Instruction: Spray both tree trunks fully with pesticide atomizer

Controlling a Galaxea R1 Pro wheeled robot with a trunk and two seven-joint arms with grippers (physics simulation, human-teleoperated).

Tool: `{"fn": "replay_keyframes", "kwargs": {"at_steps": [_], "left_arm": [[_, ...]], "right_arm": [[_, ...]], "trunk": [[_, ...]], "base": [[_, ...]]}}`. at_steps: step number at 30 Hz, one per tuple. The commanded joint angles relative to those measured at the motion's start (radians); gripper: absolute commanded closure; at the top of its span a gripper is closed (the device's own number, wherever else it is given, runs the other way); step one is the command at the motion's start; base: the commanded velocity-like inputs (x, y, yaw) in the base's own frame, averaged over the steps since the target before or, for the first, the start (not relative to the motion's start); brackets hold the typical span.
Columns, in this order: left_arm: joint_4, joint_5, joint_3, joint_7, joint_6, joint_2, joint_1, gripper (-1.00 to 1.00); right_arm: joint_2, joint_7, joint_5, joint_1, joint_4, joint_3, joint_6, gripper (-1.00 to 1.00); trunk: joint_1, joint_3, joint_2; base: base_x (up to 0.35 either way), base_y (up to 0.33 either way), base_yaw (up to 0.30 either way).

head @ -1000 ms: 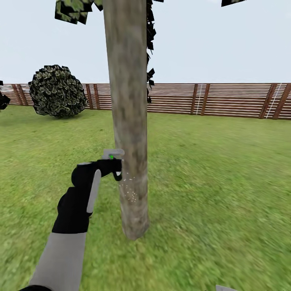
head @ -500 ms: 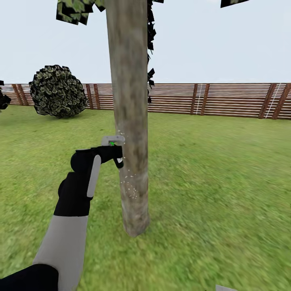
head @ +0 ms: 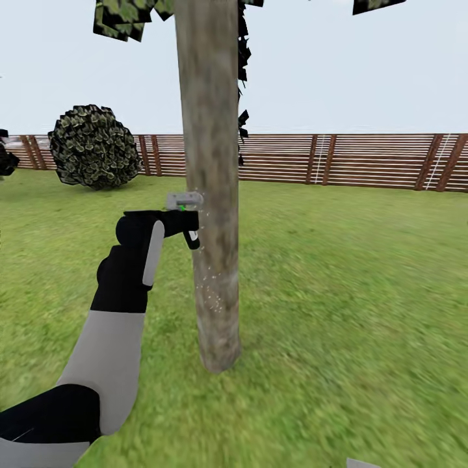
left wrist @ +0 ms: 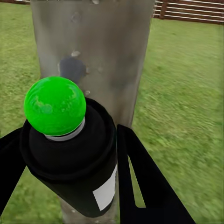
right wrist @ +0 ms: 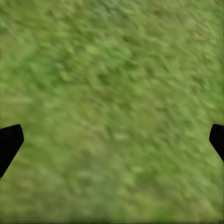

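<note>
We had the left gripper (left wrist: 70,154) pinched on the spray bottle (left wrist: 74,158), fingers (left wrist: 140,182) pressed vs. its black body, green cap up front. In the head view that gripper (head: 185,224) sat at approx. 9 o'clock of the tree trunk (head: 211,195), bottle (head: 185,218) just beside the bark, the gripper's grey piece (head: 184,201) right at the trunk's edge. White specks (head: 209,286) dotted the bark below the nozzle, toward 6 o'clock; bark above looked bare. The right gripper (right wrist: 112,140) was spread wide over plain grass (right wrist: 112,93), holding nothing.

Step in hand, in our judgement: spraying tree no. 1, mid-trunk, w/ lower part partly done. Next move likely calls for working the nozzle up toward 12 o'clock, keeping it aimed at the bark w/o bumping it, then round the trunk's far side. Behind, at 10 o'clock, stood a round bush (head: 94,146), w/ a wood fence (head: 351,162) along the lawn's (head: 351,292) far edge.
</note>
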Motion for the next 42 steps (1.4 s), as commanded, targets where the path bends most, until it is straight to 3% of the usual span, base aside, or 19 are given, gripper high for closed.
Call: {"fn": "replay_keyframes", "kwargs": {"at_steps": [1, 8, 13, 16, 26, 32, 42], "left_arm": [[-0.001, -0.002, 0.0, -0.004, 0.004, 0.0, -0.001, 1.0], [0.012, -0.002, -0.004, -0.004, 0.004, 0.0, -0.014, 1.0], [0.106, -0.004, 0.001, -0.003, 0.004, 0.0, -0.167, 1.0], [0.109, -0.004, 0.022, -0.004, 0.004, 0.0, -0.201, 1.0], [0.101, 0.001, 0.018, -0.004, 0.004, 0.0, -0.217, 1.0], [0.163, 0.034, 0.025, -0.003, 0.004, 0.0, -0.29, 1.0], [0.167, 0.041, 0.03, -0.003, 0.004, 0.0, -0.299, 1.0]], "right_arm": [[0.0, 0.003, -0.001, -0.001, 0.004, -0.008, -0.01, -1.0], [0.001, 0.003, -0.001, -0.001, 0.004, -0.008, -0.01, -1.0], [0.001, 0.003, -0.001, -0.002, 0.004, -0.008, -0.01, -1.0], [0.001, 0.003, -0.001, -0.002, 0.004, -0.008, -0.01, -1.0], [0.001, 0.003, -0.001, -0.002, 0.004, -0.008, -0.01, -1.0], [0.0, 0.003, -0.001, -0.002, 0.004, -0.008, -0.01, -1.0], [0.001, 0.003, -0.001, -0.001, 0.004, -0.008, -0.01, -1.0]], "trunk": [[0.0, -0.001, -0.001], [0.0, -0.001, -0.001], [0.0, -0.001, -0.001], [0.0, -0.001, -0.001], [0.0, -0.001, -0.001], [0.0, -0.001, -0.001], [0.0, -0.001, -0.001]], "base": [[-0.237, 0.059, 0.0], [-0.101, 0.022, 0.0], [-0.006, 0.001, 0.0], [-0.064, 0.017, 0.0], [-0.107, 0.027, 0.0], [-0.044, 0.001, 0.0], [-0.252, 0.052, 0.0]]}}
